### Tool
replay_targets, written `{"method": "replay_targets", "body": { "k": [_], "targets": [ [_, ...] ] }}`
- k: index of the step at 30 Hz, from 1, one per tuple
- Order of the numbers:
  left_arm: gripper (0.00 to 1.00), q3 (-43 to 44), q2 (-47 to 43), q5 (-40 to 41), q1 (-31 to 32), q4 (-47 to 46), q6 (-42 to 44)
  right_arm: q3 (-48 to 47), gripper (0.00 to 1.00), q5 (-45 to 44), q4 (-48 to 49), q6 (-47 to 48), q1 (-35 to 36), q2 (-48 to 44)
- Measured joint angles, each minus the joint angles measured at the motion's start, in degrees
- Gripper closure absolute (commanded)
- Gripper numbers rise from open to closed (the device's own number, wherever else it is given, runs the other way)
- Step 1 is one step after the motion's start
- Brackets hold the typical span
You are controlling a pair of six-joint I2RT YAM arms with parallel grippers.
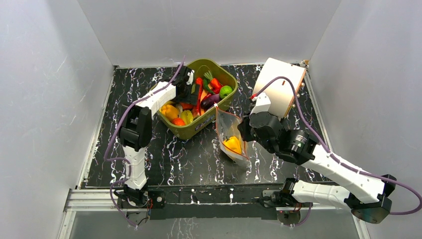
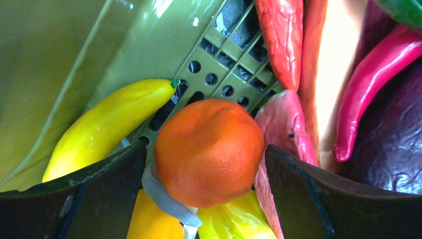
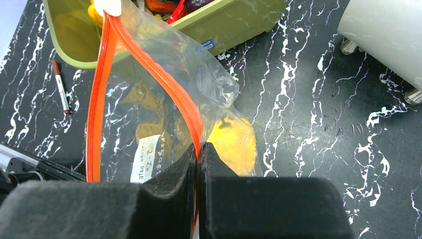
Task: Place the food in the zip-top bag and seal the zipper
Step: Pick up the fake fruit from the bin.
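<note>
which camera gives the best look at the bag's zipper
Right wrist: the orange zipper runs up the frame, open, one strand pinched in the right end effector. Top external shows the zip-top bag, its zipper hard to make out. Left wrist shows none of it.

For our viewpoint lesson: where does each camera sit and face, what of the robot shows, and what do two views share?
Top external: above, behind bases, looking down at olive-green plastic tub; left arm, right arm show.
Left wrist: down into tub; open left gripper flanks round orange toy fruit.
Right wrist: at clear crinkly plastic bag; right gripper shut on red-orange zipper strip.
Shared: top and right wrist show the bag.
</note>
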State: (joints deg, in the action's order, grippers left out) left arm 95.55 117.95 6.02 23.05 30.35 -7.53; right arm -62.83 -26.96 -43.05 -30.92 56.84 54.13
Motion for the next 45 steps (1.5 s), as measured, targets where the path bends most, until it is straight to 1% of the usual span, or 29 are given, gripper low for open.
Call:
{"method": "replay_targets", "body": {
  "k": [3,4,9,13,16,23,28,33,38,45],
  "targets": [
    [0.37,0.0,0.0,-0.1,0.0,-0.6,0.1,0.0,1.0,0.0,0.0,-0.2,0.0,-0.6],
    [0.4,0.0,0.0,-0.3,0.0,-0.7,0.1,0.0,1.0,0.0,0.0,-0.3,0.0,-0.8],
    [0.45,0.0,0.0,-1.0,0.0,-0.8,0.8,0.0,1.0,0.0,0.0,-0.7,0.0,-1.2],
    [0.52,-0.1,-0.5,-1.4,0.0,-0.6,0.9,0.0,1.0,0.0,0.0,-1.2,0.0,-1.1],
    [0.55,-0.1,-1.7,-1.9,0.0,-0.1,0.9,0.0,1.0,0.1,0.0,-1.7,0.0,-0.8],
    [0.59,-0.1,-8.5,-2.7,0.0,1.6,0.0,0.0,1.0,0.2,0.0,-2.1,0.0,0.0],
    [0.6,-0.1,-15.0,-4.4,0.0,2.9,-1.0,0.0,1.0,0.4,0.0,-2.1,0.0,0.0],
    [0.6,-0.1,-19.6,-7.1,0.0,3.7,-2.1,-0.1,1.0,0.4,-0.1,-2.1,0.0,0.7],
    [0.6,-0.6,-24.0,-13.5,0.0,4.4,-3.4,-0.1,1.0,1.2,-0.1,-2.3,0.0,2.9],
    [0.6,-7.6,-34.3,-27.6,0.0,3.7,-6.6,-0.6,1.0,2.3,0.0,-2.8,0.0,4.2]
  ]
}}
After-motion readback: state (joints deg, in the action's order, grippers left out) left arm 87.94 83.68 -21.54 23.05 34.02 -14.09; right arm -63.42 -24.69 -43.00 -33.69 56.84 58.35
